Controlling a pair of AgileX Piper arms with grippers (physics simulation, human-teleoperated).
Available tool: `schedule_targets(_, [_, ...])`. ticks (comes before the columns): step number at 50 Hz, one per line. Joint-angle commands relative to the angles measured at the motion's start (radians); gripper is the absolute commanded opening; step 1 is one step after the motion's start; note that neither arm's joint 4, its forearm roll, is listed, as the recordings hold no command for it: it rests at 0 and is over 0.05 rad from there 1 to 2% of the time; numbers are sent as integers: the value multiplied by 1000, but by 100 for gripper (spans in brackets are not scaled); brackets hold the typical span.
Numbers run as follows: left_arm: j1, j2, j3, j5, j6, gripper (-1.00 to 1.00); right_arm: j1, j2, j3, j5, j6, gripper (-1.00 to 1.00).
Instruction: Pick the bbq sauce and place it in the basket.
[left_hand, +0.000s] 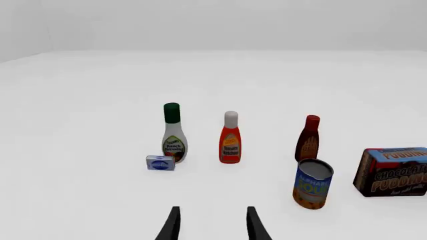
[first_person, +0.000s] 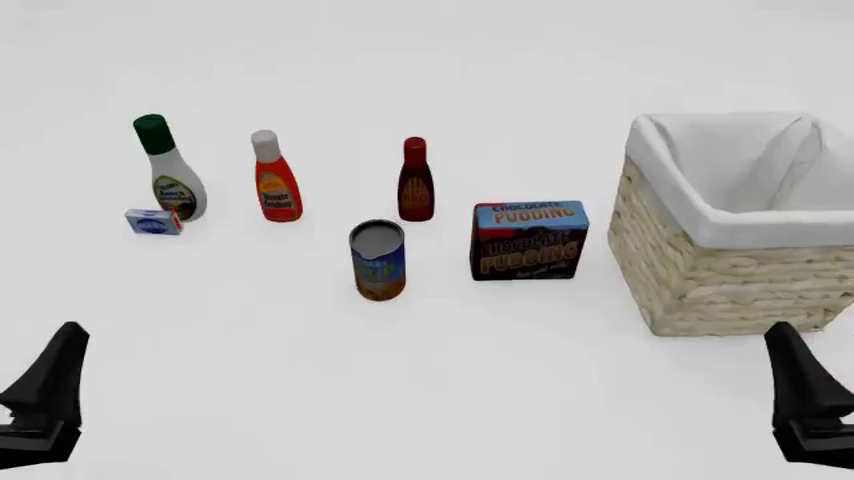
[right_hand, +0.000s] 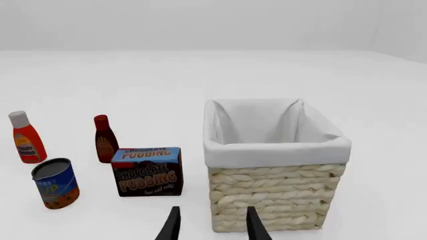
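The bbq sauce (first_person: 415, 183) is a slim dark maroon bottle with a red cap, upright near the table's middle; it also shows in the left wrist view (left_hand: 308, 140) and the right wrist view (right_hand: 104, 140). The basket (first_person: 727, 265), pale wicker with white lining, stands at the right, and the whole of it shows in the right wrist view. My left gripper (left_hand: 211, 224) is open at the near left, well short of the bottles. My right gripper (right_hand: 211, 225) is open at the near right, just before the basket. Neither holds anything.
A soup can (first_person: 378, 260) stands in front of the bbq sauce and a chocolate pudding box (first_person: 529, 240) sits between it and the basket. Left of it are a red-orange ketchup bottle (first_person: 275, 178), a ranch dressing bottle (first_person: 170, 170) and a small blue box (first_person: 154, 221).
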Motion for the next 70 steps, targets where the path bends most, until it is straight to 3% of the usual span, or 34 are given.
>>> schedule_targets(1, [0, 5, -3, -1, 0, 100, 3, 19, -4, -9, -2, 100])
schedule_targets(19, [0, 5, -3, -1, 0, 100, 26, 14, -21, 28, -13, 100])
schedule_targets(29, [0, 5, -3, -1, 0, 100, 49, 48, -108, 87, -16, 100])
schedule_targets(44, [0, 5, -3, -1, 0, 100, 87, 229, -328, 118, -52, 100])
schedule_targets(70, [0, 5, -3, -1, 0, 100, 109, 567, -598, 146, -99, 100])
